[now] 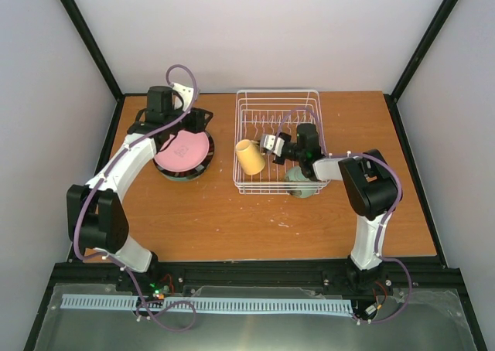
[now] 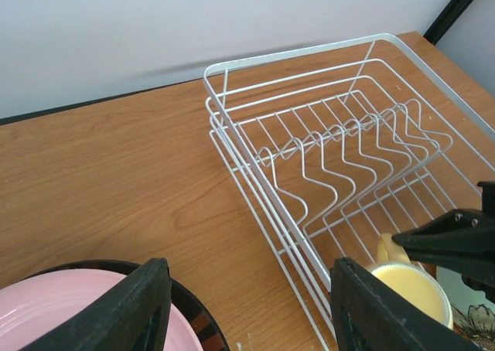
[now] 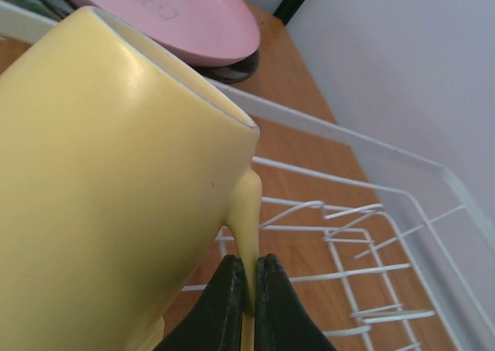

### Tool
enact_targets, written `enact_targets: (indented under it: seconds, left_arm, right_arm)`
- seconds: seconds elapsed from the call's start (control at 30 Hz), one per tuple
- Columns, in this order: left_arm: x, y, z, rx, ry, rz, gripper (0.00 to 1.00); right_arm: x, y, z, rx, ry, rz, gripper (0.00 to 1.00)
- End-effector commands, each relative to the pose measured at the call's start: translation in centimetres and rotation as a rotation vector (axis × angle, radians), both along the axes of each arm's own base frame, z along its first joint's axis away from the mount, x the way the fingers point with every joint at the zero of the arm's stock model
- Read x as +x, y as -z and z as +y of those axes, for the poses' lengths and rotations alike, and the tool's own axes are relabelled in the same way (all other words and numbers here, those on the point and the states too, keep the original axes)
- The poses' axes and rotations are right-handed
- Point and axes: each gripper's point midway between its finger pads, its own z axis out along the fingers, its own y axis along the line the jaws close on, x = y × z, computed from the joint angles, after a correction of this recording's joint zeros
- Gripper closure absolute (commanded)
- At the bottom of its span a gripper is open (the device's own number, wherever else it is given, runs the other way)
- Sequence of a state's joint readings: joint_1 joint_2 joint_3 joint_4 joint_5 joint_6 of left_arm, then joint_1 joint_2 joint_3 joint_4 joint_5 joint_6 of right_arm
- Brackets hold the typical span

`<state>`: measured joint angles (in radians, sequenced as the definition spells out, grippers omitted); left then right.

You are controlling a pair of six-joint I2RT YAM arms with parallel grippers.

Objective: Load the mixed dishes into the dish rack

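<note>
The white wire dish rack stands at the back middle of the table; it also shows in the left wrist view and the right wrist view. My right gripper is shut on the handle of the pale yellow mug, holding it over the rack's left part; the mug fills the right wrist view. My left gripper is open over the pink plate, which lies on a dark-rimmed plate. A mint green bowl sits at the rack's front right, partly hidden by my right arm.
The pink plate and the dark rim under it show at the bottom left of the left wrist view, left of the rack. The teal plate is not clearly seen. Black frame posts and white walls bound the table.
</note>
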<state>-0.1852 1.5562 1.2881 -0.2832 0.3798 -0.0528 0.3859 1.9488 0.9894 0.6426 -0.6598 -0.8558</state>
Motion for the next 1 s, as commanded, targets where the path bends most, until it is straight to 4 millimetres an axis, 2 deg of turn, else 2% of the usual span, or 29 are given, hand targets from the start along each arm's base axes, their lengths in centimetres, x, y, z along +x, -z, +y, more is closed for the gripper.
enact_targets:
  seconds: [0.0,0.13,0.33,0.43,0.5,0.7,0.97]
  left_arm:
    - [0.8,-1.7,0.6,0.019,-0.024,-0.068,0.43]
    - [1.1,-1.6,1.0,0.037,-0.041,-0.074,0.43]
    - [1.1,-1.1,1.5,0.068,-0.062,-0.073,0.43]
    - [1.0,-0.8,1.7,0.076,-0.066,-0.072,0.43]
    - [1.0,-0.7,1.8,0.078,-0.072,-0.073,0.43]
    - [0.8,-0.6,2.1,0.085,-0.082,-0.075,0.43]
    - [0.1,-0.8,2.2,0.068,-0.092,-0.069,0.39]
  right_arm:
    - [-0.9,-1.6,0.4,0.034,-0.053,-0.031,0.97]
    - [-1.1,-0.6,0.5,0.016,-0.067,-0.001,0.97]
    - [-1.9,0.6,0.3,-0.023,-0.087,0.031,0.91]
    - [-2.4,1.0,0.0,-0.037,-0.093,0.033,0.83]
    - [-2.7,1.3,-0.2,-0.048,-0.088,0.043,0.83]
    - [-3.1,1.3,-1.2,-0.064,-0.054,0.033,0.71]
    - [-4.0,0.9,-2.7,-0.100,-0.011,0.001,0.62]
